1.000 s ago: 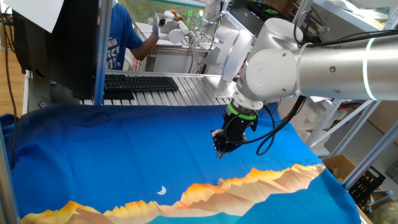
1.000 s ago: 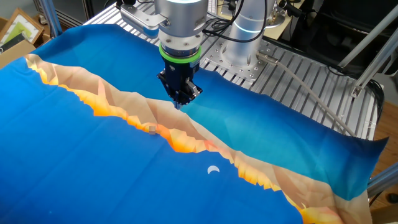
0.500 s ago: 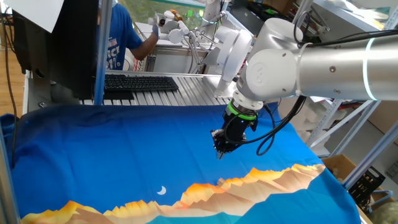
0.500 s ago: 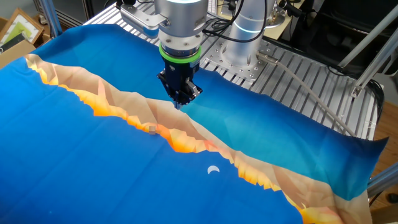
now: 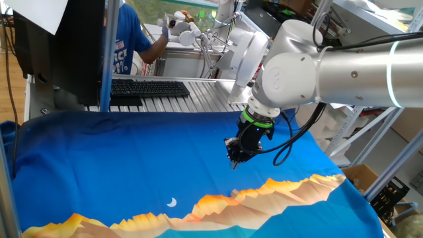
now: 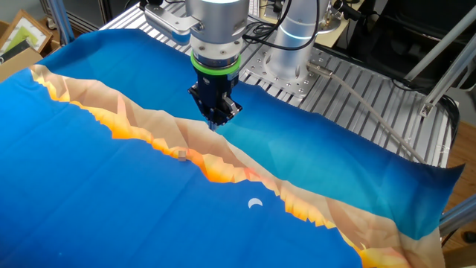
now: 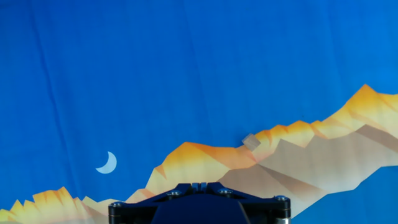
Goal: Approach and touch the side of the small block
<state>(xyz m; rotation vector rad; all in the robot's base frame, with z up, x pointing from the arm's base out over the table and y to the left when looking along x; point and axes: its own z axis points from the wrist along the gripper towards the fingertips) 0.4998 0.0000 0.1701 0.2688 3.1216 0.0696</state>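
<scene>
Small block (image 7: 250, 142) shows plainest from the hand; jaws' state seems hidden.

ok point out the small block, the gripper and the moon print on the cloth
small block (image 7: 251, 142), hand view, on its top face
gripper (image 6: 214, 123), the other fixed view, at the fingertips
moon print (image 6: 255, 202), the other fixed view, middle of the white crescent

We see the block (image 6: 182, 155) — a small pale, greyish-tan cube (image 7: 250, 142) — lying flat on the cloth (image 6: 89, 193), on the orange ridge of the printed mountains, touching nothing else.
</scene>
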